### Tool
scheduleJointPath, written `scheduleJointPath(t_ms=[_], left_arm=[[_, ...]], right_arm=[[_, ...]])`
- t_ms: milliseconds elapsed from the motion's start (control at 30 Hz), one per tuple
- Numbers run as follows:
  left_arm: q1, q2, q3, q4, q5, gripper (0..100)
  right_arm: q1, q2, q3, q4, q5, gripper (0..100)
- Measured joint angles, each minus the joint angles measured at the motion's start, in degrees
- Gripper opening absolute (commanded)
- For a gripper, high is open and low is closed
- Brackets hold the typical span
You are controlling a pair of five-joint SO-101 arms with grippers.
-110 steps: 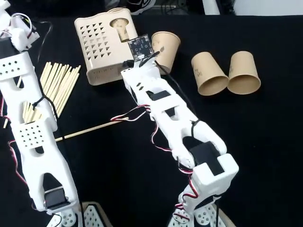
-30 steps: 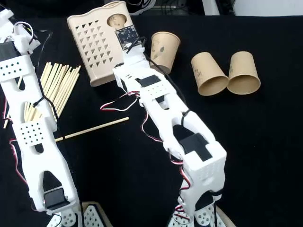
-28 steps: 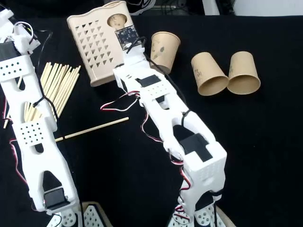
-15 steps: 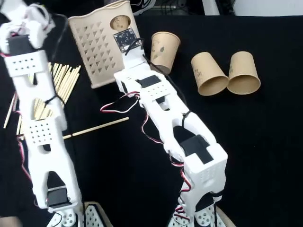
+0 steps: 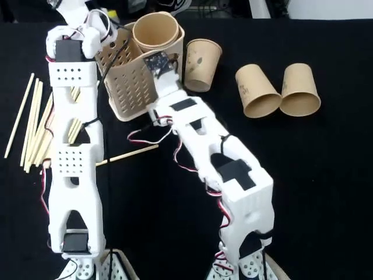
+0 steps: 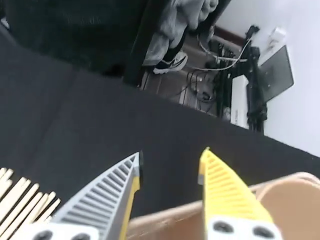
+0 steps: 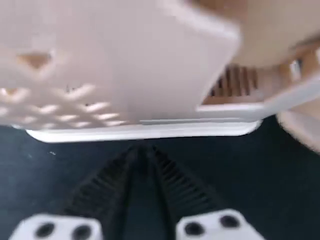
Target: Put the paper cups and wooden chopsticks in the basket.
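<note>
Basket [image 5: 135, 87] stands upright near the table's far edge with one paper cup [image 5: 155, 32] inside, seemingly steadied for loading: left claw [image 6: 171, 154] partly open, empty, over its rim, right claw [image 7: 145, 150] closed on nothing beside its base, loose cups [image 5: 256, 90] and chopsticks [image 5: 35, 125] outside it.

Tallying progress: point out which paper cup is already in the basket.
The cup standing mouth-up inside the basket; the other three cups sit outside it on the black table.

Bright, even light; soft shadows
</note>
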Motion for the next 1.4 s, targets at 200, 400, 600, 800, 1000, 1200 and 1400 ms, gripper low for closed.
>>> scheduleJointPath(t_ms=[200, 400, 600, 800, 1000, 1200, 1400], left_arm=[[0.2, -0.1, -2.1, 5.1, 0.2, 18], [1.2, -0.1, -3.2, 9.1, 0.0, 18], [1.2, -0.1, -3.2, 9.3, 0.3, 18], [0.4, -0.1, -3.2, 11.3, 0.4, 18], [-2.1, -6.7, -3.2, 18.4, 0.4, 18], [-8.4, -12.9, -3.2, 24.4, -2.5, 18], [-12.0, -13.5, -2.1, 25.1, -4.7, 18]], right_arm=[[0.2, -1.4, 2.5, 1.9, 0.1, 1.1], [1.0, -12.1, 12.2, -1.9, 0.0, 1.1], [2.2, -29.5, 23.2, -5.7, 0.0, 1.1], [0.5, -47.2, 37.3, -5.9, 7.8, 1.3], [6.2, -66.7, 52.4, -4.1, 21.4, 2.6], [17.1, -86.0, 55.0, 7.0, 29.5, 10.1], [28.5, -92.1, 55.0, 9.4, 44.3, 13.6]])
